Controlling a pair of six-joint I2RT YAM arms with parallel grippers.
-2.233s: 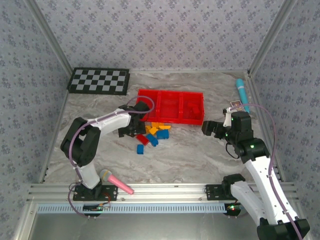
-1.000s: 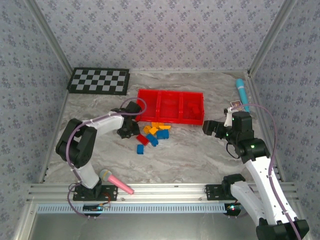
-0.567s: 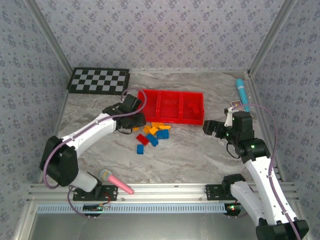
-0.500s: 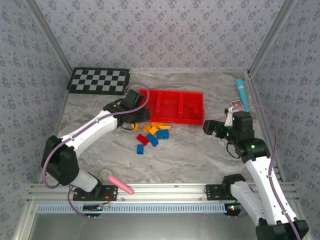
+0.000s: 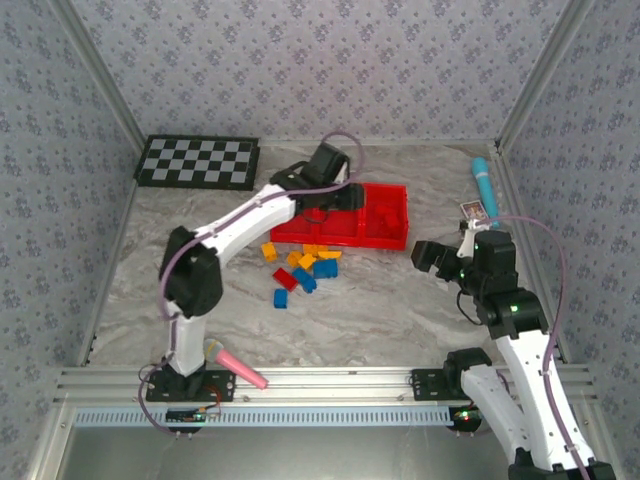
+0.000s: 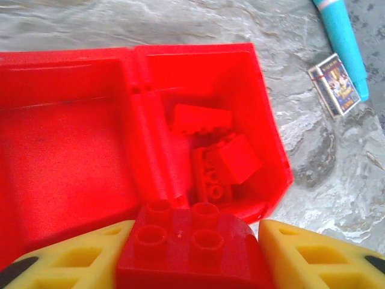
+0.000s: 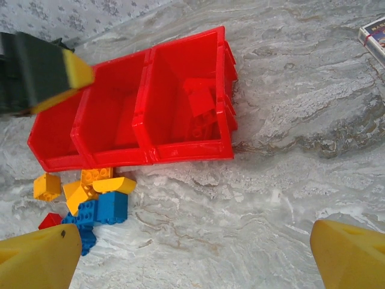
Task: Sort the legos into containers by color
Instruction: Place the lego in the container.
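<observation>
My left gripper (image 6: 192, 256) is shut on a red lego (image 6: 191, 244), studs up, between its yellow fingers. It hovers over the red tray (image 6: 274, 150), near the wall between the middle and right containers. In the top view the left gripper (image 5: 350, 198) is above the tray (image 5: 385, 240). Three red legos (image 6: 219, 162) lie in the right container, and the middle one looks bare. Loose blue, yellow and red legos (image 5: 305, 270) lie in front of the tray. My right gripper (image 5: 425, 255) hangs open over bare table (image 7: 192, 253), right of the pile (image 7: 96, 195).
A checkered board (image 5: 198, 162) lies at the back left. A pink-handled microphone toy (image 5: 232, 365) rests near the left arm's base. A teal tube (image 5: 484, 183) and a small card box (image 5: 477, 211) sit at the right wall.
The left arm has swung from the pile beside the tray's left end up and right over the tray, carrying the red lego. The right arm has barely shifted.
</observation>
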